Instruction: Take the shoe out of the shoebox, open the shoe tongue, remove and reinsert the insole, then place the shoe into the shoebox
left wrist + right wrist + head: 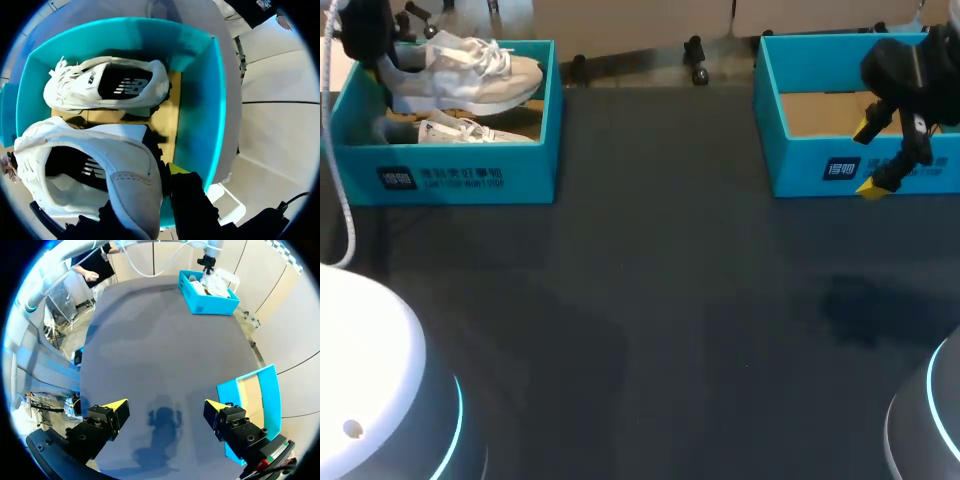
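Note:
A white shoe [470,80] hangs above the teal shoebox [460,175] at the table's back left, tilted with its toe to the right. My left gripper [388,66] is shut on its heel. In the left wrist view the heel of the held shoe [85,165] sits between the fingers of the left gripper [150,185], one yellow fingertip [176,168] showing outside it. A second white shoe [107,87] sits upright in the shoebox [200,100]. My right gripper [872,156] stands open and empty over the front wall of another teal box [800,165].
The right-hand teal box [260,395] shows only its bare cardboard floor. Below the open right gripper [164,406] the dark table top [650,300] stretches between the two boxes. The far shoebox [207,300] with the shoes shows across the table.

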Controlling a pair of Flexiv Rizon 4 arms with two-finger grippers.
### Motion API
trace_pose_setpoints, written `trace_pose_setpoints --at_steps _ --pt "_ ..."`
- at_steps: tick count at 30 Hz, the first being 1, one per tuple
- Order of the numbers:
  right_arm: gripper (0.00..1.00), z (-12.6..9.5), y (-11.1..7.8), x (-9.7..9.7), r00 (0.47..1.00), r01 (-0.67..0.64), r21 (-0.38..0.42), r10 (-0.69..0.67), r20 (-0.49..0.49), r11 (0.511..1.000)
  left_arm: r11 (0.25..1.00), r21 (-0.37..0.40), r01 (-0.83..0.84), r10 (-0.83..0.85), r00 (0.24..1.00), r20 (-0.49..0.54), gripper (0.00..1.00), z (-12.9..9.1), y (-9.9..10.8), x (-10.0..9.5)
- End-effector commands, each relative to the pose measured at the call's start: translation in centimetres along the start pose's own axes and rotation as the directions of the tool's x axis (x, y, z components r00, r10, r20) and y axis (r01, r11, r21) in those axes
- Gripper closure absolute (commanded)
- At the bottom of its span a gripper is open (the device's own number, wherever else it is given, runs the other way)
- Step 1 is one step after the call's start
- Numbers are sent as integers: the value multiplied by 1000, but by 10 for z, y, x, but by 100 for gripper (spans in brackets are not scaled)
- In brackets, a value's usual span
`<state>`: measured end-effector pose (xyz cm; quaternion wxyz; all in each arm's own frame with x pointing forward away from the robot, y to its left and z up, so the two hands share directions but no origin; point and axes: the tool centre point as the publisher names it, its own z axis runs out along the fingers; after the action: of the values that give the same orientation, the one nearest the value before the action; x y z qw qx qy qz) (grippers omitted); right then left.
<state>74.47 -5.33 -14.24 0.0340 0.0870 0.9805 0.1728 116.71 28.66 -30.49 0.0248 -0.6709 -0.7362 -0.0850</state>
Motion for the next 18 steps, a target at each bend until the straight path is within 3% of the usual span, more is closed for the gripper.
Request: trace_pose_setpoints --at_steps 1,18 --pt "0 1 1 -1 1000 -1 3 1 -2 1000 1000 7 -4 4 1000 5 100 16 14 -4" --pt "0 1 1 -1 1000 -1 3 1 -2 1000 1000 15 -16 16 1000 0 100 52 29 -7"
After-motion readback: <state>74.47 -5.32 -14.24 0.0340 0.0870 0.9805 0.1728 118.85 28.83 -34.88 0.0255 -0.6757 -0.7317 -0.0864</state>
